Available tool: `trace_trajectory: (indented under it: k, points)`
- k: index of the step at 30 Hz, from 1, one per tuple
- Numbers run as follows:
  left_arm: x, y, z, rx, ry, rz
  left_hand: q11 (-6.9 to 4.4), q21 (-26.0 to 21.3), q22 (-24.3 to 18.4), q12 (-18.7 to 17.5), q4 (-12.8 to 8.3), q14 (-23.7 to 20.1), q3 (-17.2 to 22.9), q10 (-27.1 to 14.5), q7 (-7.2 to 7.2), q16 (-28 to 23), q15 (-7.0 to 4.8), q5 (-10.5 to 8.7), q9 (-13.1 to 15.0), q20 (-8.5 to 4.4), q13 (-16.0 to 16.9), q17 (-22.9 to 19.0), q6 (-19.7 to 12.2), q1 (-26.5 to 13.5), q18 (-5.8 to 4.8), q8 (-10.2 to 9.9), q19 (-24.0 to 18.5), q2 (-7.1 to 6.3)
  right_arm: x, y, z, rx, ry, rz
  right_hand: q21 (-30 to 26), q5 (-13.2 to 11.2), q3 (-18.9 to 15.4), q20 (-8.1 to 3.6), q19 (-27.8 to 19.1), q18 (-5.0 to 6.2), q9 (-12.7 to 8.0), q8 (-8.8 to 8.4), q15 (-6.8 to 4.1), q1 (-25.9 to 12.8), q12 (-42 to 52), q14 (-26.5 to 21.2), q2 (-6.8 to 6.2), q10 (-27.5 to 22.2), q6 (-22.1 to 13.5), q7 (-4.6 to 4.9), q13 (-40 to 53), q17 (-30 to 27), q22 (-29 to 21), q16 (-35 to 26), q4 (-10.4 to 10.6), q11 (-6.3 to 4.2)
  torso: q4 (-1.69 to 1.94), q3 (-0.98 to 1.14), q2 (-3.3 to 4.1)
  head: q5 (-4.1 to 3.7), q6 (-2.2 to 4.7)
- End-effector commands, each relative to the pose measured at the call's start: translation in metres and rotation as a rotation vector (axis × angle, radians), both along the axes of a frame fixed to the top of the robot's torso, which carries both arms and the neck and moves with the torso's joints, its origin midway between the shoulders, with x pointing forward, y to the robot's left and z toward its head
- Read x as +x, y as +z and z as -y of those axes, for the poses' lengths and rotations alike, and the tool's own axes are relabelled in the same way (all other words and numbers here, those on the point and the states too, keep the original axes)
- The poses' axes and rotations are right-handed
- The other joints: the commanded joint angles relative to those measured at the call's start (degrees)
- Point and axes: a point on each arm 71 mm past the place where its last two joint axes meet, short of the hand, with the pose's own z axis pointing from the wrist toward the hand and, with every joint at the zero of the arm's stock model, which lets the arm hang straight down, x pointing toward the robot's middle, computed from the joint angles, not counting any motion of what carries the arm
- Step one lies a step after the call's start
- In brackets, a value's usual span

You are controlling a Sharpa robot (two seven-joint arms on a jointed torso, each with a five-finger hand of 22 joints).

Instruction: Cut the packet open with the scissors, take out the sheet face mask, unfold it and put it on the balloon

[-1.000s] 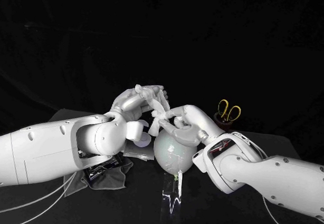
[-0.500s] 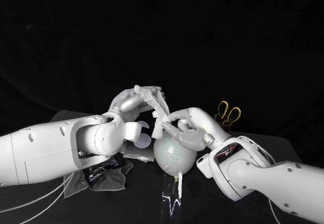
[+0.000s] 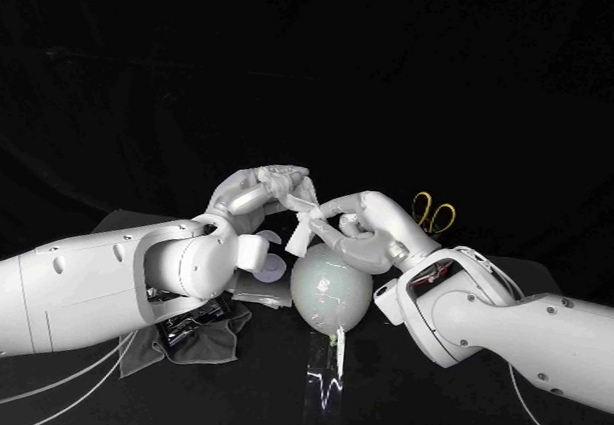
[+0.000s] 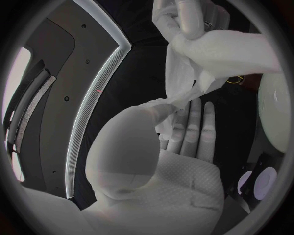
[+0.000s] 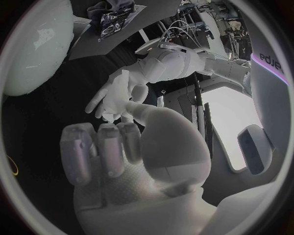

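Above balloon [image 3: 327, 287], left hand [image 3: 255, 194] and right hand [image 3: 357, 227] both pinch sheet mask [image 3: 299, 230].

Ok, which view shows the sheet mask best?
Left wrist view: the sheet mask is large and close, held between the left robot hand and the right robot hand. The head view shows a small strip of it above the balloon. In the right wrist view I cannot make it out.

The black table [image 3: 420, 413] carries a pale balloon [image 3: 332, 290] at its middle, a crumpled dark cloth [image 3: 209, 343] left of it, and yellow-handled scissors [image 3: 434, 214] upright at the back right.
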Motion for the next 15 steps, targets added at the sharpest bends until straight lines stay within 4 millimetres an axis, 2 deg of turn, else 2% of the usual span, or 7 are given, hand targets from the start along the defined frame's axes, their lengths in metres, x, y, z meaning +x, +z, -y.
trace_trajectory:
  k: [1,6,15]
  points:
    - [0.0000,0.0022,0.0024,0.006,-0.020,0.020,-0.12,0.52,0.18,0.46,-1.44,1.05,0.09,1.20,-0.11,0.56,-0.17,0.18,-0.17,-0.27,0.16,0.26,0.72,1.51,0.76,0.02,0.74,0.13,-0.0005,0.0016,0.0013,-0.015,-0.004,0.012,0.20,0.15,0.31,-0.36,6.14,-0.36,0.09,0.31,-0.20,0.02,0.08,6.08,0.31,4.55,0.40,0.17,13.30,15.05,15.06,0.25,0.01,-0.04,-0.05,-0.05,-0.01,0.03,-0.02]
    - [0.0010,0.0015,0.0007,0.012,-0.006,0.015,-0.97,1.39,0.54,1.59,-4.02,3.85,-1.12,4.42,-0.74,1.91,-1.31,0.18,-1.02,-0.77,0.81,1.22,2.31,2.30,0.72,-0.63,1.68,-0.31,-0.0031,0.0032,0.0030,-0.018,-0.002,0.014,0.20,0.16,0.43,-0.36,6.14,-0.36,0.11,0.33,-0.20,0.03,0.17,6.08,0.27,4.59,0.40,0.16,13.36,15.05,15.06,0.25,-0.05,-0.04,-0.05,0.01,-0.02,0.12,0.11]
    - [0.0009,0.0012,0.0009,0.025,0.000,0.013,-1.34,2.03,0.75,2.14,-5.77,5.16,-2.08,5.78,-0.99,2.48,-1.90,0.15,-2.33,-1.03,1.35,2.14,3.15,2.32,0.67,-2.08,2.00,0.12,-0.0038,0.0052,0.0042,-0.015,-0.008,0.024,0.20,0.16,0.59,-0.36,6.14,-0.36,0.12,0.34,-0.20,0.05,0.18,6.08,0.23,4.60,0.37,0.17,13.36,15.05,15.06,0.25,-0.13,-0.04,-0.08,0.01,0.03,0.05,0.16]
